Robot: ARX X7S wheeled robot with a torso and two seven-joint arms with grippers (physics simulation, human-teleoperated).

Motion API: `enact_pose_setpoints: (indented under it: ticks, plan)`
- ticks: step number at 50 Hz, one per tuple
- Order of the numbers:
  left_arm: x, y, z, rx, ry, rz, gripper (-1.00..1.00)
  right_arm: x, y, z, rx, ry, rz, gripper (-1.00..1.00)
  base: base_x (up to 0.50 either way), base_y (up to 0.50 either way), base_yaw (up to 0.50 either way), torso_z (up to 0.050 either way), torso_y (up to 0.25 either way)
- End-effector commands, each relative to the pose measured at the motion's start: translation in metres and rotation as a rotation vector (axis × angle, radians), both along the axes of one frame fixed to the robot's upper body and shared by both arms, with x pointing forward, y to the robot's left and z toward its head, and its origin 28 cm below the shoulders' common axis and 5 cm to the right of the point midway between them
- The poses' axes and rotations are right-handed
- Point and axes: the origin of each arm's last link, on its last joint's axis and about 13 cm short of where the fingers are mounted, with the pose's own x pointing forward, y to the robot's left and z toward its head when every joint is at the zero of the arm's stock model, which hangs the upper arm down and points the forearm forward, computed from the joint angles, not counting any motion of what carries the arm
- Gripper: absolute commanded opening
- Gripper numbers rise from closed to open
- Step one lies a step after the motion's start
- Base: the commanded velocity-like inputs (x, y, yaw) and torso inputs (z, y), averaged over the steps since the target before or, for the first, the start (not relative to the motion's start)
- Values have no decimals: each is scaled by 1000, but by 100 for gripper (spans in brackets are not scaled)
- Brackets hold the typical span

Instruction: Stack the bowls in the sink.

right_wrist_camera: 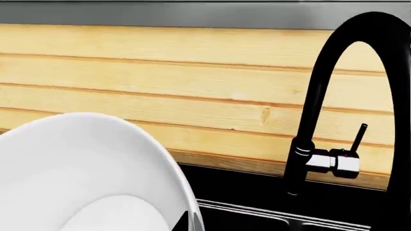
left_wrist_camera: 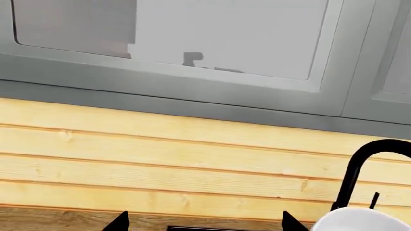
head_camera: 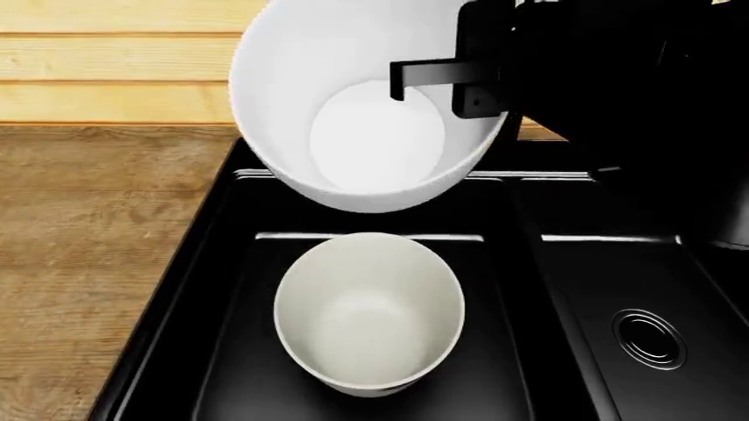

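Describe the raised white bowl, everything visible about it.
The white bowl is plain, glossy, deep and round, with no marks, and looks like glazed ceramic. It is empty. It hangs in the air, tipped so its opening faces the head camera, above the back edge of the black sink and over the cream bowl, not touching it. The right gripper reaches in from the right, one black finger lying inside the rim. The right wrist view shows its rim close up.
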Motion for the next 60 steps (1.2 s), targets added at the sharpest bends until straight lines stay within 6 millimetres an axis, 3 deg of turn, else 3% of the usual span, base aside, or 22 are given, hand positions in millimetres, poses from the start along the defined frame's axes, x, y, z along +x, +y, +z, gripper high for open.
enact_pose_setpoints:
  ticks: [1, 29, 60]
  plan:
    - [0, 0, -1, 2, 2, 1, 100, 3, 6, -9, 34, 94, 1, -100, 0, 0, 0, 0, 0]
    - [0, 2, -4, 7, 7, 7, 100, 15, 3, -40, 68, 209, 26, -100, 0, 0, 0, 0, 0]
    - [2, 2, -8, 14, 16, 7, 100, 35, 14, -75, 84, 260, 11, -100, 0, 0, 0, 0, 0]
